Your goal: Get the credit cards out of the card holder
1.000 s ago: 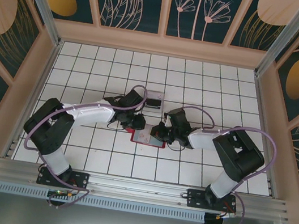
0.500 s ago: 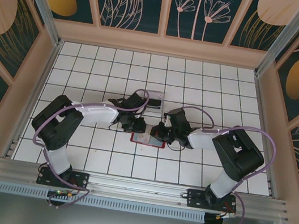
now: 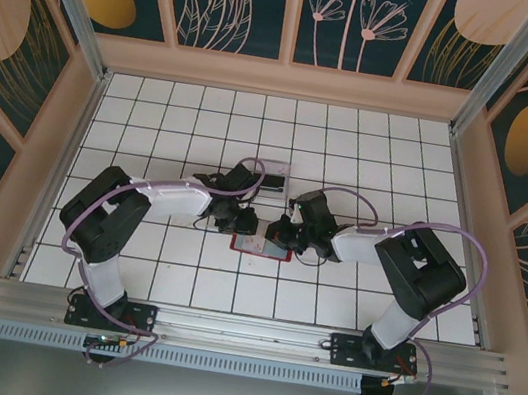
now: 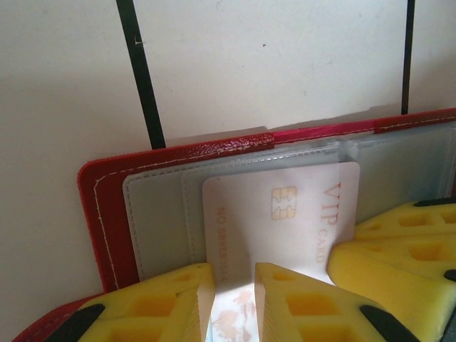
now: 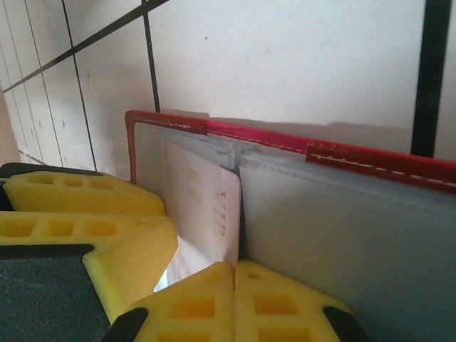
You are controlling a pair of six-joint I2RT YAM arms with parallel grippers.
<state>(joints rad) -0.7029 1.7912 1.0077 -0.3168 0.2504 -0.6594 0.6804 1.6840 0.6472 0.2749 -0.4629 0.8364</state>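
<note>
Across the white tiled table (image 3: 155,119), the biggest change is in the left arm (image 3: 141,202). Over the last second its elbow has drawn in toward the centre, while its wrist end has hardly left the card holder (image 3: 261,248). That reads as a re-posing for a pull, not a finished extraction, so the task looks barely advanced. The holder lies open and flat at mid-table between both arms. Just behind it is a small tray (image 3: 272,177) with something dark inside, too small to identify. The right gripper (image 5: 235,274) is clenched, its tips together on the holder's greyish sleeves (image 5: 342,228) near the centre fold, apparently pinning the holder down. The left gripper (image 4: 235,274) has its yellow fingers (image 4: 171,299) a little apart over the near end of a pale credit card (image 4: 285,214). The card face shows through the gap, with nothing visibly clamped. That card lies inside the red border, and I cannot tell whether it is under the sleeve film. The right gripper's fingers sit just beside it, leaving little room. The sleeve lip could well drag on the card as it slides.
</note>
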